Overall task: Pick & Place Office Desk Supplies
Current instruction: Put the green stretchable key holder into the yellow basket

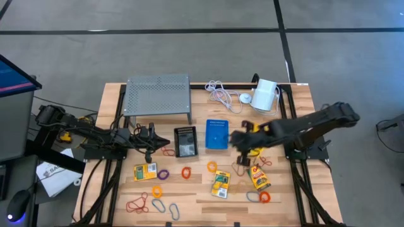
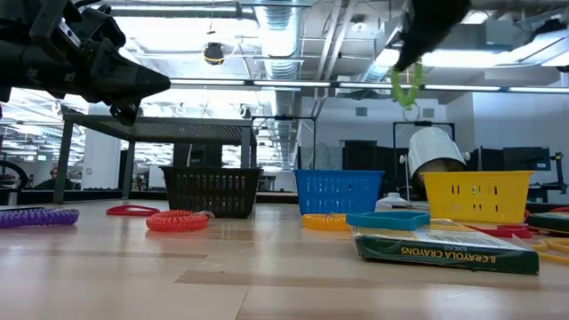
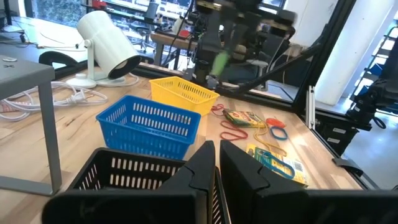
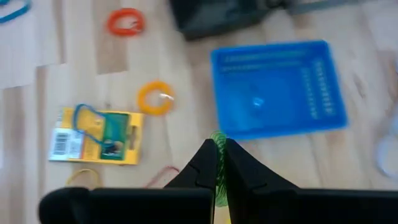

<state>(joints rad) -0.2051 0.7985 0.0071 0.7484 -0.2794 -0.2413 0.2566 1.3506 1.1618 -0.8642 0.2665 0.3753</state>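
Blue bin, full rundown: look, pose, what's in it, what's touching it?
The blue bin is a small rectangular basket of what looks like plastic, with slotted walls and a solid floor. It stands upright on the wooden table, between the black bin and the yellow bin, apart from both. It looks empty. Nothing touches it. The right gripper hangs above the table just beside it, fingers shut on a green loop.

Both arms are matte black all over, chunky jointed links with black cables looped along them. The left arm (image 1: 95,135) has something yellow below it, off the table. Right arm (image 1: 309,125) looks the same, ending in two flat, tapered black fingers (image 4: 239,169).
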